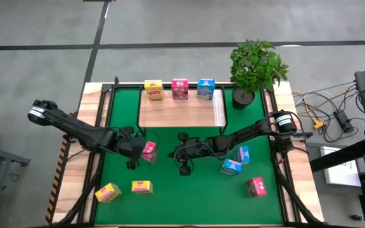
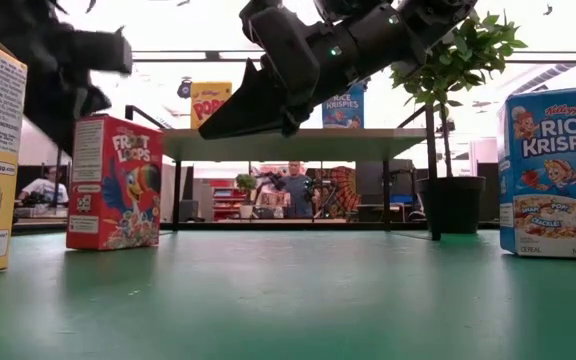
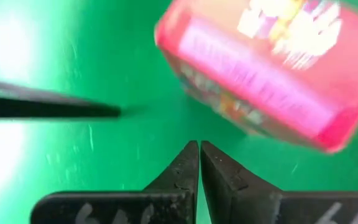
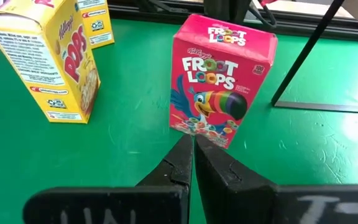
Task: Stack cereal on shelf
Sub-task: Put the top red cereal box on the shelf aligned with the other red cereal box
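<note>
Left gripper (image 1: 134,156), fingers pressed together and empty, is hovering just beside the Froot Loops box (image 1: 149,151); right gripper (image 1: 184,155), likewise closed, is facing it. I'm worrying closed fingers could topple it.

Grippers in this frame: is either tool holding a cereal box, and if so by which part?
Nothing is held. The left tool is shut and empty beside a pink-red box; the right tool is shut and empty, pointing at that box.
</note>
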`<action>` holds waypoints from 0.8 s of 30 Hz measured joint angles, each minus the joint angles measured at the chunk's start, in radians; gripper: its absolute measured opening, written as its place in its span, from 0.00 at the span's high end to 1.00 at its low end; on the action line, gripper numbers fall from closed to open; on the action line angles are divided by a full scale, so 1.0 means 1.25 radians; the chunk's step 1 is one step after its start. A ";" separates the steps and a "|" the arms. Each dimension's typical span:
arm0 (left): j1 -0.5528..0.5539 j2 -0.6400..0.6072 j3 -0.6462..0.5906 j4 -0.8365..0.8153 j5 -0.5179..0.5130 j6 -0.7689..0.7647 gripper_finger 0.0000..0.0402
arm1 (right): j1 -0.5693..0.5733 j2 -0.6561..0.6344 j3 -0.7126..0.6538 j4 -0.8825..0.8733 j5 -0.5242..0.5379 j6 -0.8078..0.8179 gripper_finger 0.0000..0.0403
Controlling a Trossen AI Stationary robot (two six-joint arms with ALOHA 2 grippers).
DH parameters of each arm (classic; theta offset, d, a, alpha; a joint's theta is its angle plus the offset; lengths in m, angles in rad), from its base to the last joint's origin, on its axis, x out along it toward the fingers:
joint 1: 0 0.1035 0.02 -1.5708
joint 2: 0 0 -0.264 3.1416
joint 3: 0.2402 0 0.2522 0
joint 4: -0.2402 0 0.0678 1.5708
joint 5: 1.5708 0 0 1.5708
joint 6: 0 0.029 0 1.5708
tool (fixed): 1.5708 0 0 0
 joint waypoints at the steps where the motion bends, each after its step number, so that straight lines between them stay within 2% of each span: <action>1: -0.006 -0.007 0.008 0.000 -0.013 0.002 1.00 | 0.000 0.000 0.000 -0.001 0.000 0.000 0.98; 7: -0.052 -0.035 0.085 -0.073 -0.066 -0.030 1.00 | 0.000 0.000 0.001 -0.007 0.000 -0.004 0.98; 12: -0.085 -0.033 0.186 -0.116 -0.154 -0.102 1.00 | 0.000 -0.006 0.041 -0.110 0.000 -0.027 0.98; 17: -0.085 0.003 0.273 -0.116 -0.169 -0.248 1.00 | 0.000 -0.010 0.085 -0.213 0.000 -0.077 0.98; 24: -0.085 0.061 0.325 -0.121 -0.145 -0.465 1.00 | 0.000 -0.069 0.088 -0.276 0.001 -0.136 0.98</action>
